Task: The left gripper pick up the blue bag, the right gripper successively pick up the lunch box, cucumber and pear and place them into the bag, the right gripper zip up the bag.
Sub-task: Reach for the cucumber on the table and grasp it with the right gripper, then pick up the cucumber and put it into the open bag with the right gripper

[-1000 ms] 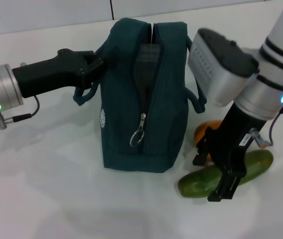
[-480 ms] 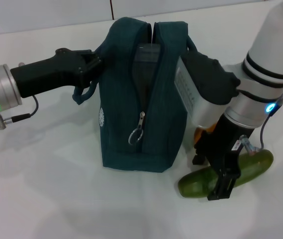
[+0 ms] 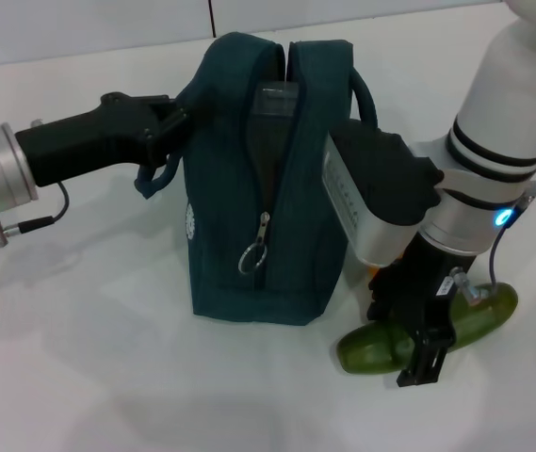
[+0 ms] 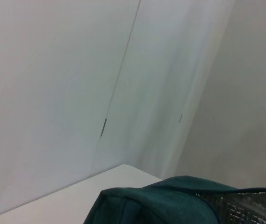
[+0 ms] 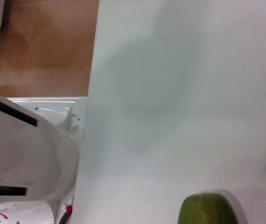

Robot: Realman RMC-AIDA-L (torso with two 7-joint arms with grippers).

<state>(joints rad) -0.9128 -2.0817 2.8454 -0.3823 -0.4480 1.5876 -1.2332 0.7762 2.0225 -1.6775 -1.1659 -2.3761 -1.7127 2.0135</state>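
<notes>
**Right claw down over the cucumber**

The right claw (image 3: 416, 350) sits over the middle of the cucumber (image 3: 479, 313), fingers spread either side of it, beside the blue bag (image 3: 315, 217). The cucumber lies flat on the white table (image 3: 89, 377), one end showing in the right wrist view. The left claw (image 3: 166, 121) is clamped on the bag's top edge, holding it upright with its zip open.

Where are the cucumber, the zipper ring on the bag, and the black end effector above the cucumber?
cucumber (image 3: 373, 350), head view, on its bare green end nearer the bag.
zipper ring (image 3: 251, 256), head view, on the metal loop hanging from the bag's zipper.
right end effector (image 3: 422, 353), head view, between its black fingertips over the cucumber.
</notes>
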